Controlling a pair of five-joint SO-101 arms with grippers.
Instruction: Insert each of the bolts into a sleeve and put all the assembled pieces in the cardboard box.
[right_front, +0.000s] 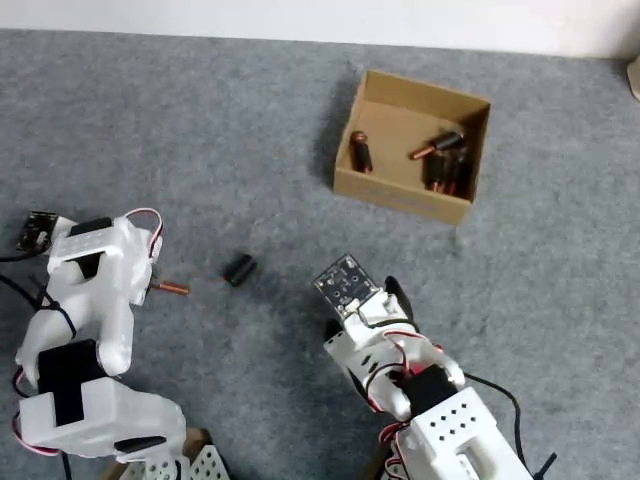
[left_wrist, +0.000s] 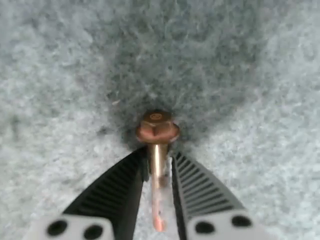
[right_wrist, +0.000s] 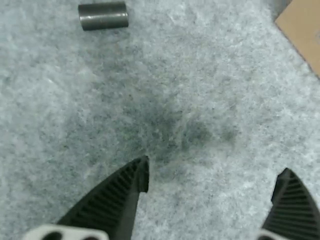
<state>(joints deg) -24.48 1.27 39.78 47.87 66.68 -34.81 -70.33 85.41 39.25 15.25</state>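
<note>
Grey carpet (right_front: 200, 120) bears the sleeve (right_wrist: 103, 15) between the left gripper (left_wrist: 160, 157), clamped on a bolt (left_wrist: 158, 132), and the wide-apart right gripper (right_wrist: 215, 172)

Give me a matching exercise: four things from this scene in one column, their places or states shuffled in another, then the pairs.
1. bolt
2. sleeve
3. cardboard box
4. right end effector

A. open, above the carpet
B. holds assembled pieces
C. gripped in the left end effector
D. lying loose on the carpet

Pairs: 1-C, 2-D, 3-B, 4-A.
</note>
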